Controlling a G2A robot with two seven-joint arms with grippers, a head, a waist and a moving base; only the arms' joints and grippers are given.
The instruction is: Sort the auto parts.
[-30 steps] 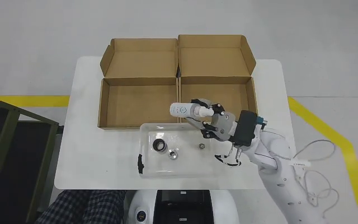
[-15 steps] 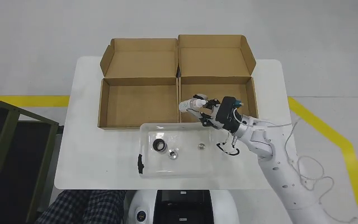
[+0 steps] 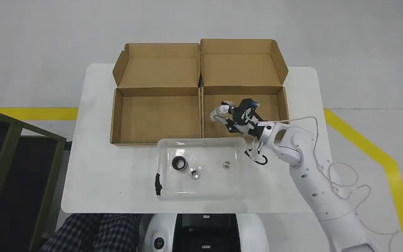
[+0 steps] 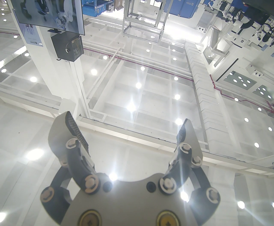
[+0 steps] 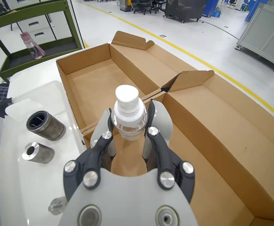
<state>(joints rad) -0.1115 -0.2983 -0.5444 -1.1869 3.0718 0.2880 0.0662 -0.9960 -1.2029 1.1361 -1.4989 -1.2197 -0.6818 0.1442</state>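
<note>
**Holding a bottle [image 5: 128,107] over the right box [image 3: 267,112]**

We see the right gripper [image 5: 130,120] clamped on the white-capped bottle, its long axis standing near upright across the fingers, cap aimed up. It hangs above the right box's floor, just past the tray [image 3: 211,186]. The drop, we judge, lies directly below. The left gripper [image 4: 126,119], spread and empty, points at the ceiling [image 4: 137,85].

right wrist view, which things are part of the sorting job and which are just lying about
Job: bottle in right gripper, bearing, sleeve, small part, tray, left box, right box.
Lying about: green shelf, pink bottle on it.
</note>
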